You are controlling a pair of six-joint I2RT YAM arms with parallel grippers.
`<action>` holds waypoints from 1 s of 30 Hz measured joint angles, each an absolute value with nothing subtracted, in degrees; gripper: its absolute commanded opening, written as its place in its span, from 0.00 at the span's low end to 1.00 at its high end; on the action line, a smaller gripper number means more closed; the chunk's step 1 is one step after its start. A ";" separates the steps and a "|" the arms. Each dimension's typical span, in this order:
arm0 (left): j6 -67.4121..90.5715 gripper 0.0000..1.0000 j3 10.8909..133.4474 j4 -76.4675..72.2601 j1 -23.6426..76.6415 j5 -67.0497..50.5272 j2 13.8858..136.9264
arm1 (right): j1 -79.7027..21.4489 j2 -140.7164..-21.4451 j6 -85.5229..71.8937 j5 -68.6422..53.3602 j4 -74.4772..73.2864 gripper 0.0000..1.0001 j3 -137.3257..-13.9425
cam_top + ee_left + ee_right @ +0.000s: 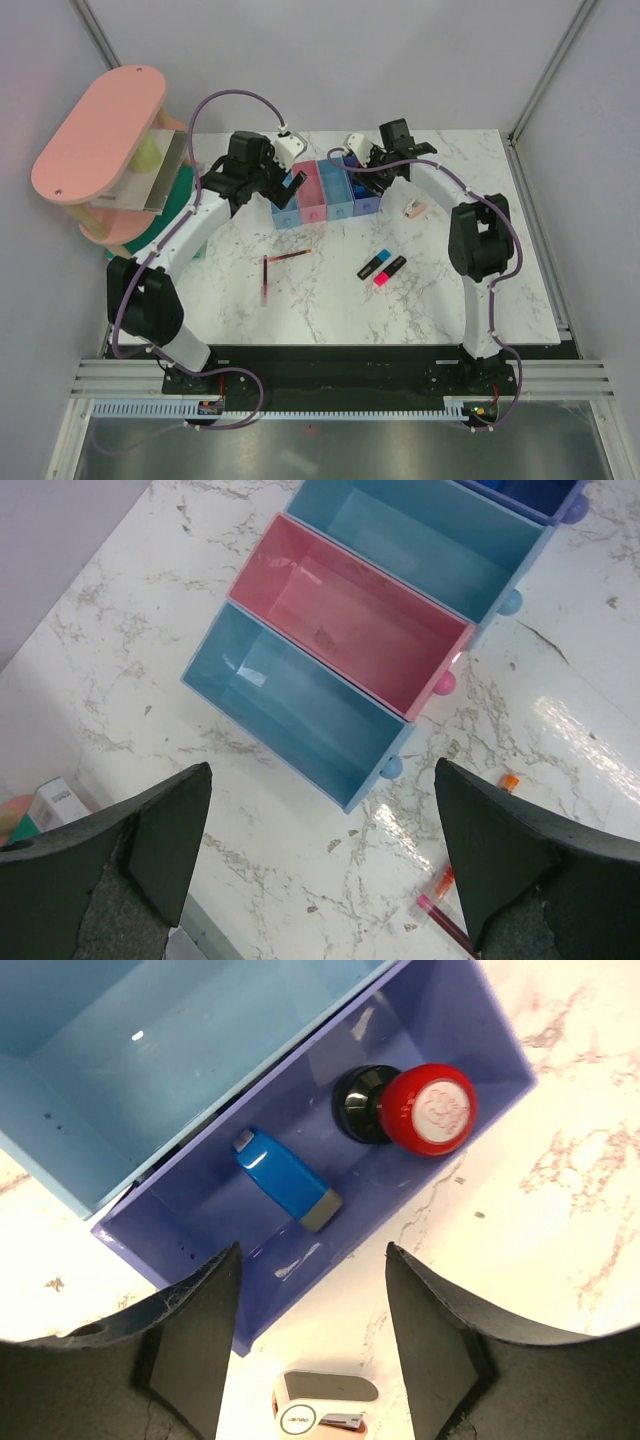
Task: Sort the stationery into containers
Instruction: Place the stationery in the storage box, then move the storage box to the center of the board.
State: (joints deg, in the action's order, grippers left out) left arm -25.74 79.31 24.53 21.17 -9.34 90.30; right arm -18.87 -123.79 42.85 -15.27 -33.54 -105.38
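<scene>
Four joined bins stand at the table's back: light blue (287, 212), pink (312, 195), light blue (340, 195), purple (367, 200). In the right wrist view the purple bin (470, 1030) holds a blue block (285, 1178) and a red-black capped piece (420, 1110). My right gripper (312, 1250) is open and empty over its near wall, with the beige eraser (325, 1405) on the table below. My left gripper (322, 770) is open and empty above the left blue bin (300, 720) and the empty pink bin (350, 625). Two dark-red pens (287, 257) (265, 280) and the blue (373, 265) and pink (391, 270) highlighters lie mid-table.
A big pink oval-topped rack (100, 130) with a green base stands at the back left. A small white box (55, 800) lies in the rack to the left of the bins. The table's right edge (535, 240) is near the right arm.
</scene>
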 measured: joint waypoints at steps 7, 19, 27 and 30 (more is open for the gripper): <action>-25.78 1.00 80.16 20.60 19.46 -1.32 98.24 | -17.82 -121.86 36.36 -13.37 -28.29 0.80 -106.32; -25.67 1.00 81.91 17.28 14.50 9.50 108.71 | -14.59 -121.16 27.88 -5.74 -19.35 0.98 -107.20; -25.56 1.00 81.84 12.99 13.45 11.31 109.12 | -14.48 -126.52 25.85 -2.87 -17.65 0.98 -108.01; -25.30 1.00 81.43 11.99 13.19 9.63 108.90 | -14.46 -127.68 25.61 -2.44 -18.02 0.98 -108.01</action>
State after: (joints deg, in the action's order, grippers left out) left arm -25.30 81.43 11.99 13.19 9.63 108.90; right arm -14.46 -127.68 25.61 -2.44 -18.02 -108.01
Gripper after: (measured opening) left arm 0.993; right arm 0.982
